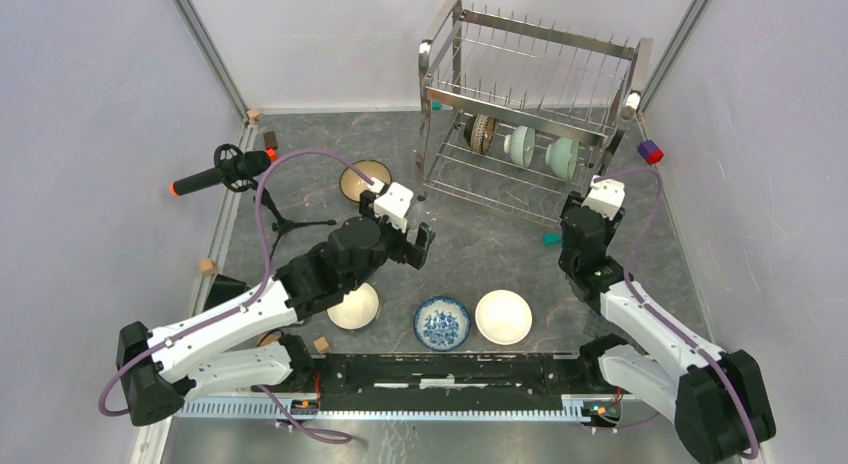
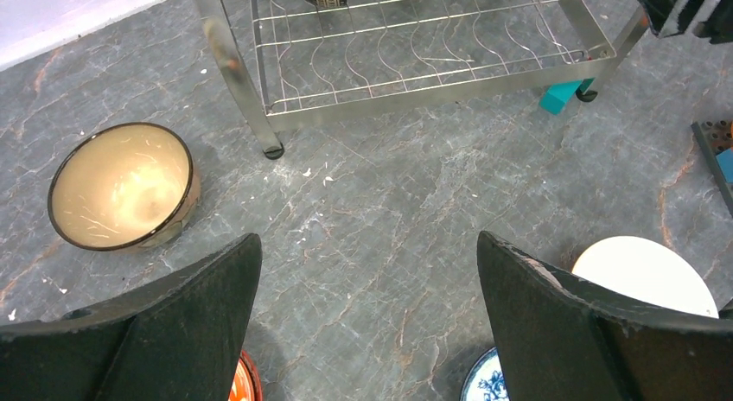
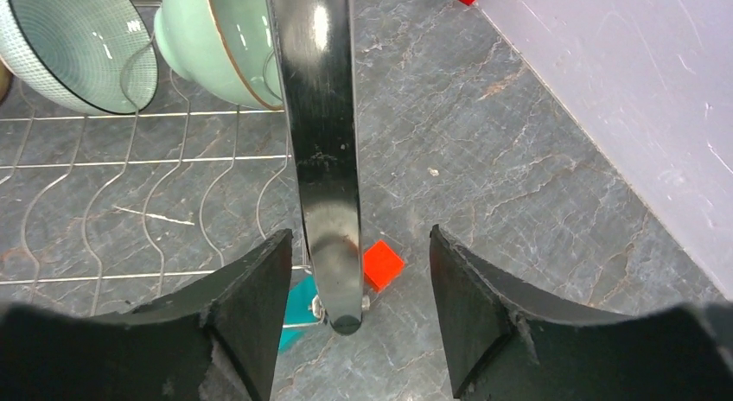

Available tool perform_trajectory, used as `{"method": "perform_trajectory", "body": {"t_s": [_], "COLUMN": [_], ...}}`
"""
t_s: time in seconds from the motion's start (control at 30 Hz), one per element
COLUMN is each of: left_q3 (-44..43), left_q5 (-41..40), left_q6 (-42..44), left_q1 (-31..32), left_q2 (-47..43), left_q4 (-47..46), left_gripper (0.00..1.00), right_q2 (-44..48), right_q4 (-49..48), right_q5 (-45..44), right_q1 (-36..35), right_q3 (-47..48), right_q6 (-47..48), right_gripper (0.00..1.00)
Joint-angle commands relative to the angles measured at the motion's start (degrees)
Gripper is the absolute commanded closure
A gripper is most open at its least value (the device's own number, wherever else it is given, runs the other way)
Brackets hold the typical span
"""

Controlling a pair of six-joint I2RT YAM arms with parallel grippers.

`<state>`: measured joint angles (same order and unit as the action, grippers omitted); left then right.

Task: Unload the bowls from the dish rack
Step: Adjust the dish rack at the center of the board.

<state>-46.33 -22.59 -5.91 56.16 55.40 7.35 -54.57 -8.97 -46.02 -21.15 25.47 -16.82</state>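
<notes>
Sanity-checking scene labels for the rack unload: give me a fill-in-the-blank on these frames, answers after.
1. The dish rack holds ___ bowls, all on its lower tier.
2. The two right-hand rack bowls are pale ___.
3. The blue-and-white bowl stands on the ___.
4. The jaws of the left gripper and the right gripper are ___.
Answers: three; green; table; open.
</notes>
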Motion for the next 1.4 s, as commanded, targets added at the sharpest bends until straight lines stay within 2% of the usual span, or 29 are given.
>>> {"method": "perform_trajectory", "body": {"t_s": [0.0,0.17,0.5,0.67,0.9,1.13,1.3,1.37], "left_q3": [-2.0,-2.1,-2.5,-2.5,-2.6,-2.6,-2.6,-2.6], "left_q5": [-2.9,-3.1,-3.2,-3.5,-4.0,-4.9,-5.1,-5.1], "left_q6": [3.7,3.9,3.8,3.8,3.8,3.9,3.9,4.0], "left_q1": [1.9,2.6,2.7,2.8,2.9,3.2,3.3,3.3], "left_q2": [-0.6,-0.4,-0.4,-0.3,-0.1,0.3,0.5,0.7], "left_q4": [-0.4,-0.4,0.2,0.2,0.5,0.8,0.7,0.7], "left_gripper": [0.00,0.00,0.00,0.00,0.00,0.00,0.00,0.00], "right_q2": [-4.0,-5.9,-1.3,-0.1,-1.1,-3.6,-4.7,-3.8], "right_q4": [-6.9,-7.1,-4.8,-1.5,3.4,6.4,7.9,8.9], "right_q5": [-1.4,-0.7,4.3,4.4,-1.1,-2.4,-3.1,-2.4], "right_q1": [1.1,1.9,1.4,-1.9,-12.4,-20.0,-23.9,-24.4], "right_q3": [2.1,1.3,-0.1,1.6,5.0,6.7,7.6,8.1], "right_q6": [2.0,1.0,-1.8,-3.3,-8.3,-16.3,-17.8,-16.4], "right_gripper": [0.38,0.58,0.99,1.00,1.00,1.00,1.00,0.93]}}
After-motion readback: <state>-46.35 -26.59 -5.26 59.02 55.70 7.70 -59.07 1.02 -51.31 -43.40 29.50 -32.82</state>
